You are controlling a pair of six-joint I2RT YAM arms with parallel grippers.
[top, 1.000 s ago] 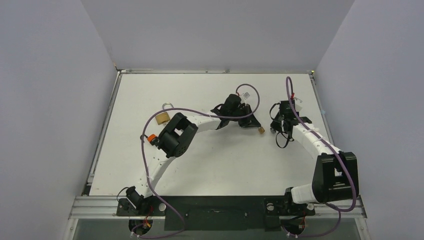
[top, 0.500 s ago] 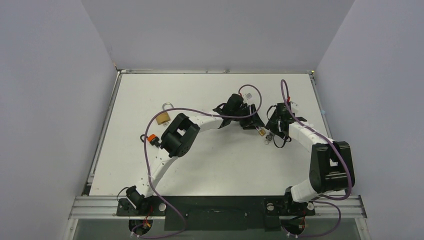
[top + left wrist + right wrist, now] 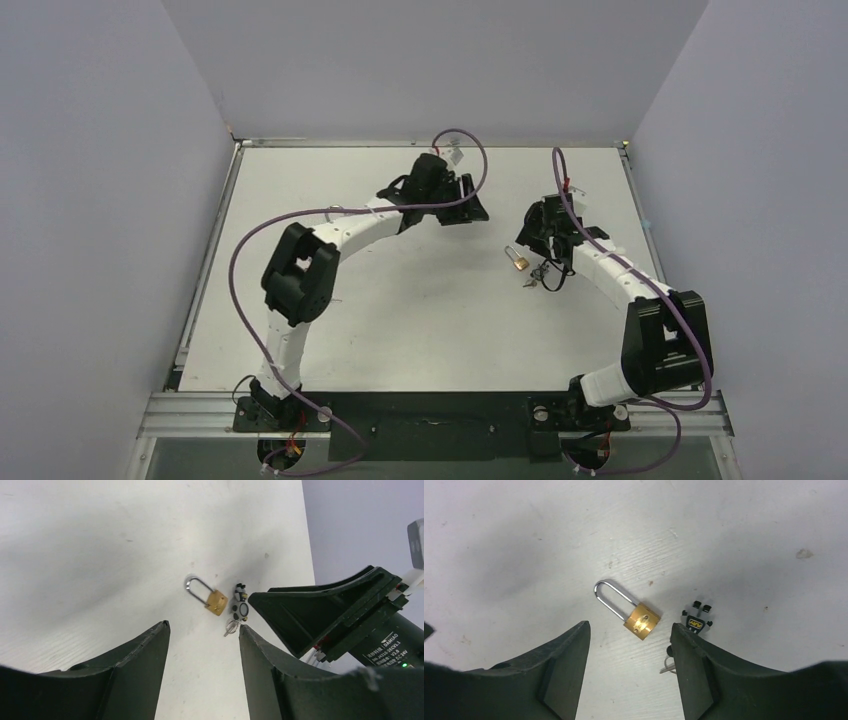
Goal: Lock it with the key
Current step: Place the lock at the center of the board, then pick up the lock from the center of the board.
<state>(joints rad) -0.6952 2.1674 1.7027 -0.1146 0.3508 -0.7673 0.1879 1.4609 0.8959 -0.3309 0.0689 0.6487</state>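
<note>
A small brass padlock (image 3: 642, 619) with a steel shackle lies flat on the white table (image 3: 420, 320), also seen as the padlock (image 3: 517, 260) and padlock (image 3: 216, 601). Its shackle looks seated in the body. A key bunch (image 3: 696, 621) with a black fob lies just right of it, apart from the lock: key bunch (image 3: 239, 611), key bunch (image 3: 535, 279). My right gripper (image 3: 630, 625) hovers open directly over the padlock, holding nothing; from above this right gripper (image 3: 532, 240) is just behind the lock. My left gripper (image 3: 204, 627) is open and empty, this left gripper (image 3: 476, 211) standing further back left.
Grey walls close in the table on three sides, with a metal rail (image 3: 205, 270) along its left edge. Purple cables (image 3: 560, 180) loop above both wrists. In the left wrist view the right gripper's dark body (image 3: 340, 615) stands close beside the keys.
Both grippers have gone from shut to open. The padlock and keys now lie loose on the table. The left arm swung back and left, away from the lock.
</note>
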